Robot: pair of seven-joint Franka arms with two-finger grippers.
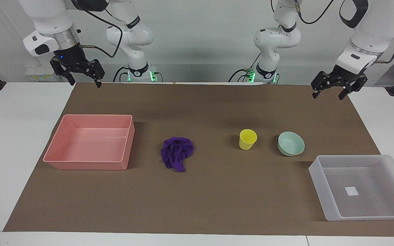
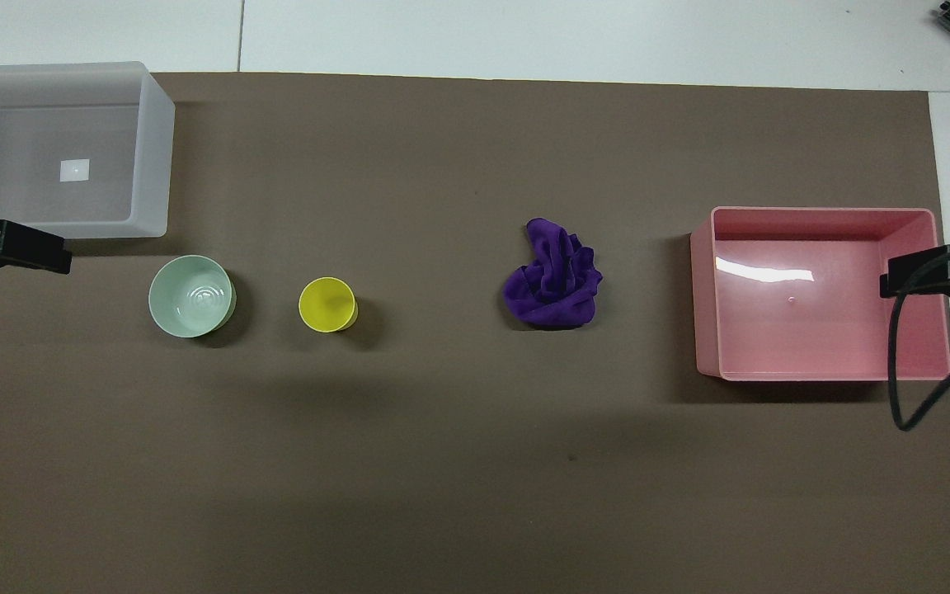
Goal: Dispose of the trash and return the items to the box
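- Facing view: both arms wait raised at the robots' edge of the table. Left gripper hangs over the mat corner at the left arm's end, fingers apart, nothing held. Right gripper hangs over the mat edge at the right arm's end, fingers also apart and empty.
- Same view: purple cloth wad lies mid-mat, beside the pink tray and well apart from the grippers. Yellow cup stands upright; mint-green bowl sits just beside it. Translucent box sits farther from the robots than the bowl, at the left arm's end, nothing in it but a white sticker.
- Overhead view: cloth wad, cup and bowl form a row; box and pink tray sit at either end. Only gripper tips show at the frame edges.
- Judgement: no step begun. Likely first move: right gripper descends over the wad, pinches its folds, carries it to the pink tray. Left arm suits cup and bowl, being near the box.
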